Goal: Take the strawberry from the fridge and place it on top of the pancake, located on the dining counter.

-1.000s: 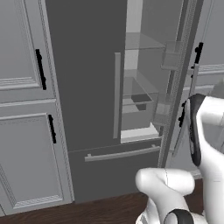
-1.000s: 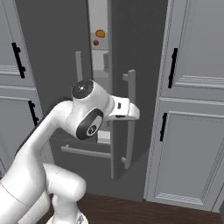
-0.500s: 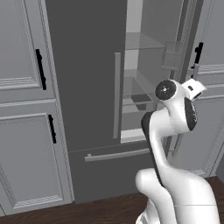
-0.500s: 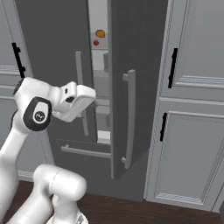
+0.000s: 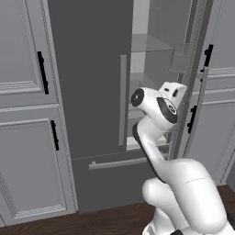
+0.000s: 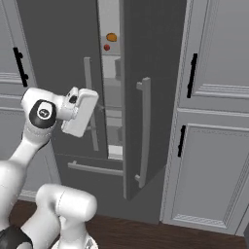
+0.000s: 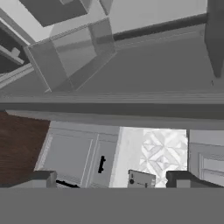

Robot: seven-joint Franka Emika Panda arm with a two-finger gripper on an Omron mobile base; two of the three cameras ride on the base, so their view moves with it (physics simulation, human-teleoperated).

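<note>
The strawberry (image 6: 106,47) is a tiny red dot on an upper shelf inside the fridge (image 6: 58,44), seen through the gap beside the open right door (image 6: 155,73). In the left base view the fridge (image 5: 87,69) shows its shut left door and bare glass shelves. My white hand (image 6: 80,112) hangs in front of the opening, well below the strawberry and apart from it. In the hand view my gripper (image 7: 113,179) is open, with nothing between the dark fingertips (image 7: 43,178). The pancake and the dining counter are out of view.
An orange-yellow food item (image 6: 111,37) sits just above the strawberry. The open door carries clear bins (image 7: 70,57) and a long handle (image 6: 144,131). Light grey cabinets with black handles (image 6: 192,75) flank the fridge. The bottom drawer bar (image 5: 119,161) lies low over dark wood floor.
The arm has swung across in front of the fridge, bringing the hand to the door gap. The jaws stayed open. The fridge and the food have not moved.
</note>
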